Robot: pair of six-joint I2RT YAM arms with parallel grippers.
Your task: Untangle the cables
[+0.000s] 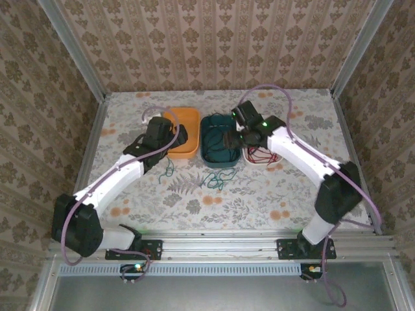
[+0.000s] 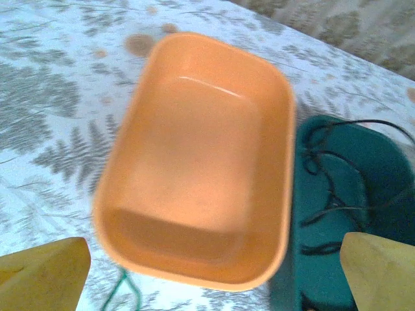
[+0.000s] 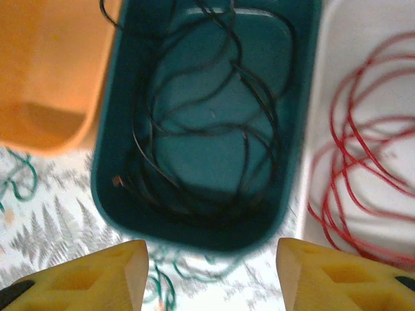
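- Patterned wallpaper walls (image 1: pixel 214 39) closed in a table (image 1: pixel 259 201) covered with a flower-and-fern print, and both arms reached in from its near edge.
- Three trays sat in a row across the middle of the table: an orange tray (image 1: pixel 185 133) on the left, a teal tray (image 1: pixel 217 155) in the centre and a white tray (image 1: pixel 275 157) on the right, each close against its neighbour.
- The black cable (image 3: pixel 246 149) lay in loose overlapping loops inside the teal tray (image 3: pixel 194 220).
- The red cable (image 3: pixel 363 162) was coiled in the white tray (image 3: pixel 350 65).
- The green cable (image 1: pixel 217 180) lay in squiggles on the printed cloth, just in front of the near ends of the orange and teal trays. It also showed in the left wrist view (image 2: pixel 123 291) and the right wrist view (image 3: pixel 162 285).
- The left gripper (image 2: pixel 211 278) hung over the near end of the orange tray (image 2: pixel 194 162). Its yellow fingers (image 2: pixel 45 272) were spread wide, with the tray's near rim showing between them.
- The right gripper (image 3: pixel 211 272) hung over the near end of the teal tray. Its fingers (image 3: pixel 343 272) stood apart, not pinching any cable, and the tray rim and a bit of green cable showed in the gap.
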